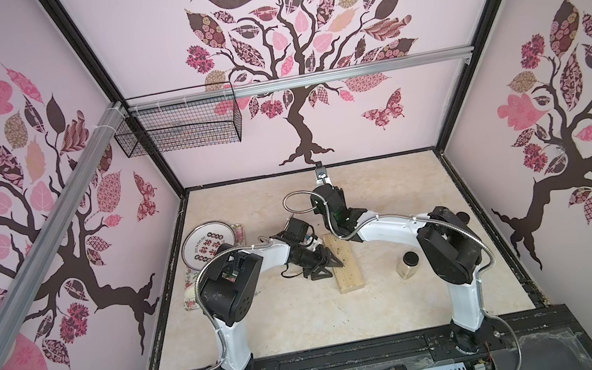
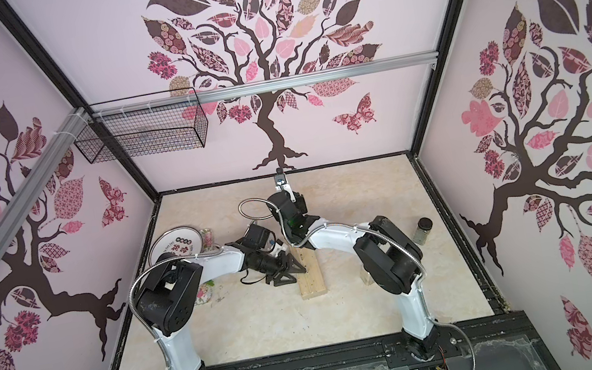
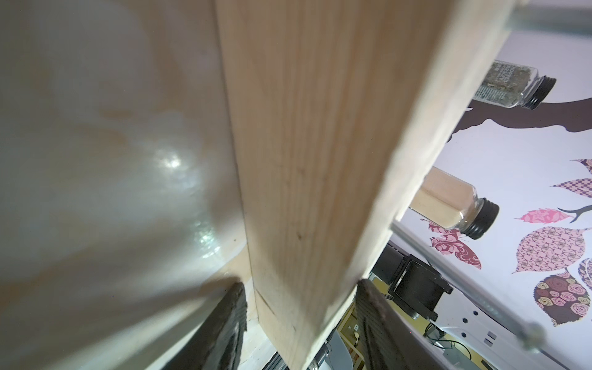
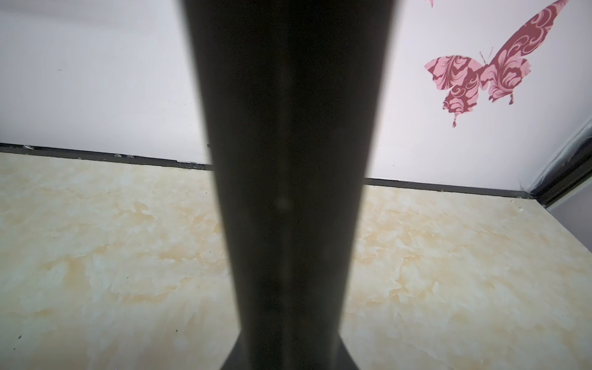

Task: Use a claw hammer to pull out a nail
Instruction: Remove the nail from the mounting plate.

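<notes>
Marbled surface (image 1: 267, 319), black-rimmed, lies bare toward the front. One block (image 1: 351, 278), clasped by left hand (image 1: 333, 262). One hammer (image 4: 288, 160), pinched in right hand (image 1: 325, 189) beyond it. Two jars (image 3: 455, 208) right, one plate (image 1: 211, 243) left.

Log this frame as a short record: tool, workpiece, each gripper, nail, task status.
Tool: claw hammer with steel head and black rubber handle, butt end pointing away from the block
Workpiece: pale wooden block flat on the table
Right gripper: shut on the handle
Left gripper: jaws straddle the block; contact unclear
Nail: not discernible
Status: claw not yet at the block
</notes>
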Controlling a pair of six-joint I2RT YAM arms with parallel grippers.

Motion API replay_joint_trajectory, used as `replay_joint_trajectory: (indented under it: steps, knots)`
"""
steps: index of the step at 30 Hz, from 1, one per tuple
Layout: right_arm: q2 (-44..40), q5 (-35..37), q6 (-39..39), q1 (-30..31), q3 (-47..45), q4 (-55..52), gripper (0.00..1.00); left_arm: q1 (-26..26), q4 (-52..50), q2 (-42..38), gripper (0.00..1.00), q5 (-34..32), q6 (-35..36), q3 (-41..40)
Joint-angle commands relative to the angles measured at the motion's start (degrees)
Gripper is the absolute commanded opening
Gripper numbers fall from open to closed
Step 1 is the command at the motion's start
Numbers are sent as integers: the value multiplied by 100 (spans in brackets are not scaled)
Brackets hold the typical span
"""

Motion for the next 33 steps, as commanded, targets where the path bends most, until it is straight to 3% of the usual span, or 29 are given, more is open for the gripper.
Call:
replay_joint_trajectory:
  steps: [1,11,16,24,27,33]
  knots:
    - [91,183,157,26,489,-298,9,62,-359,23,57,-595,144,-92]
    - [280,75,484,-83,1001,-945,9,61,-723,-330,62,-903,527,139]
    - [368,100,581,-104,1138,-1053,9,101,-1308,-617,66,-1272,1111,506]
    - [448,178,1007,-140,1310,-1427,9,124,-2432,-1723,68,-2407,2181,915]
    - [563,349,1348,-148,1609,-1885,9,119,-2445,-2218,70,-2525,2064,694]
    - [770,340,1920,-169,2151,-2684,9,45,-1647,-3350,71,-2407,1120,-529]
